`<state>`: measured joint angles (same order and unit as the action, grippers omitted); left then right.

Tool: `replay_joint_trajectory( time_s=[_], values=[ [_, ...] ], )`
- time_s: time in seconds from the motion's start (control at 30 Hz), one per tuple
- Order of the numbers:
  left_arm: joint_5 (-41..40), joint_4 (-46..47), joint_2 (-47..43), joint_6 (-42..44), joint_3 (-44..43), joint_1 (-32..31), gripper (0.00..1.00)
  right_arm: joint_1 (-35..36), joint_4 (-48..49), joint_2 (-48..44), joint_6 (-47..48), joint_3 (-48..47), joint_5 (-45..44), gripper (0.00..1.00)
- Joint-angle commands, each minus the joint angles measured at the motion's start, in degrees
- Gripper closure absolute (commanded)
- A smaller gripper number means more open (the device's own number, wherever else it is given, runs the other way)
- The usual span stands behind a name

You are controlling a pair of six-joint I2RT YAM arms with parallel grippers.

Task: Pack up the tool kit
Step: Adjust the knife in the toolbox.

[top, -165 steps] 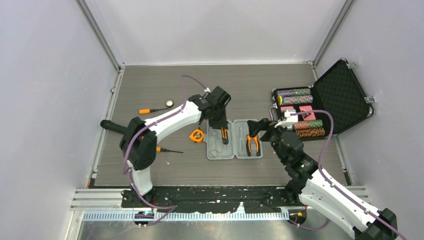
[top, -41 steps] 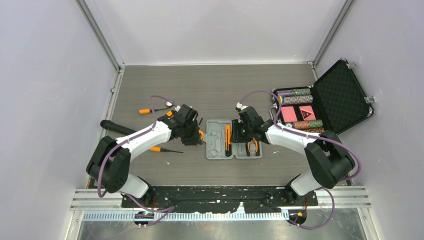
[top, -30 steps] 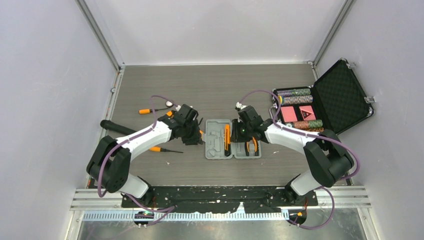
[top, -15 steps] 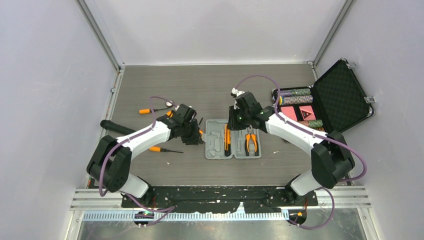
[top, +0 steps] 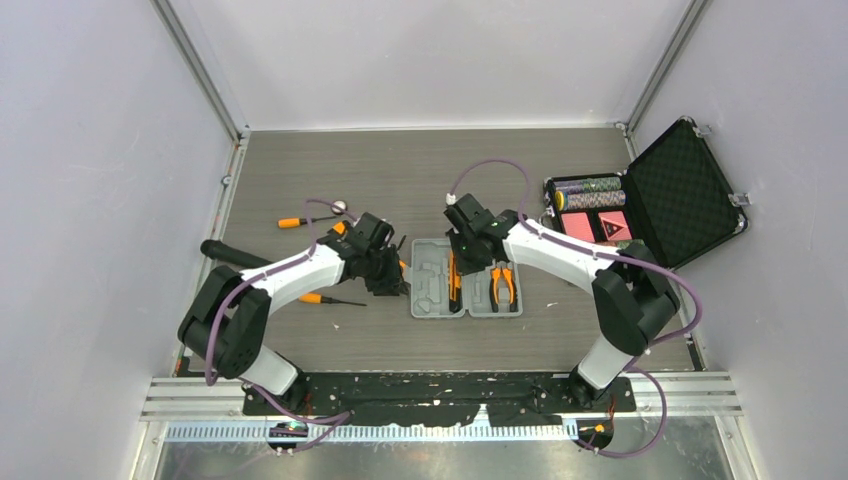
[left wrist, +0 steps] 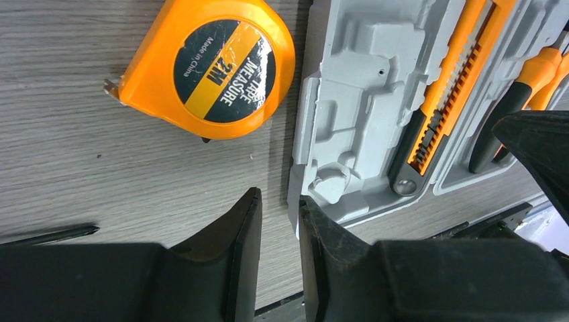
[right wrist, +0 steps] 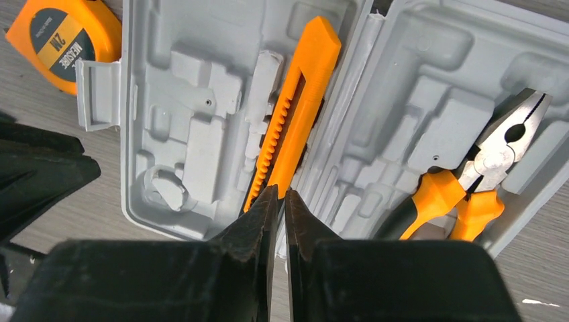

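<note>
The grey tool kit case [top: 432, 290] lies open and flat mid-table. An orange utility knife [right wrist: 295, 114] sits in its left half by the hinge, and orange-and-black pliers [right wrist: 483, 168] lie in the right half. The orange tape measure [left wrist: 208, 67] rests on the table just left of the case. My left gripper [left wrist: 278, 201] hovers low at the case's near left edge, jaws slightly apart, holding nothing. My right gripper [right wrist: 280, 194] is over the hinge at the knife's far half, jaws almost together with nothing in them. Two orange-handled screwdrivers [top: 300, 221] [top: 325, 298] lie on the table to the left.
A larger black foam-lined case [top: 680, 195] with poker chips stands open at the right. A small round silvery thing [top: 339, 207] lies near the far screwdriver. A black cylinder [top: 222, 252] lies at the table's left edge. The two grippers are close together over the grey case.
My right arm has swung left from the pliers half to the hinge by the knife, and its jaws have closed. The left gripper has moved left and down.
</note>
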<state>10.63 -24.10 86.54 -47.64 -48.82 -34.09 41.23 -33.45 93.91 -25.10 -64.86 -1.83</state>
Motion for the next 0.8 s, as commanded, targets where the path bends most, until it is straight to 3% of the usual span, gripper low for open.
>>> replay_joint_trajectory(
  time_s=[0.0, 0.4, 0.43, 0.5, 0.77],
  values=[
    [2.5, 3.5, 1.0, -0.6, 0.3, 0.2, 0.73, 2.0, -3.4, 1.9, -2.2, -4.4, -6.6, 0.86],
    [3.5, 5.2, 2.4, -0.8, 0.5, 0.2, 0.73, 3.3, -3.6, 6.3, -2.9, -6.7, -8.1, 0.87],
    [3.6, 5.2, 2.5, -0.8, 0.5, 0.2, 0.73, 3.3, -3.5, -5.9, -3.4, -6.6, -7.8, 0.88],
    [3.7, 5.2, 2.6, -0.8, 0.6, 0.2, 0.73, 3.4, -3.4, 5.8, -4.0, -6.3, -7.8, 0.89],
    [3.7, 5.3, 2.8, -0.8, 0.7, 0.2, 0.73, 3.3, -2.7, 8.9, -3.7, -4.3, -8.0, 0.95]
  ],
)
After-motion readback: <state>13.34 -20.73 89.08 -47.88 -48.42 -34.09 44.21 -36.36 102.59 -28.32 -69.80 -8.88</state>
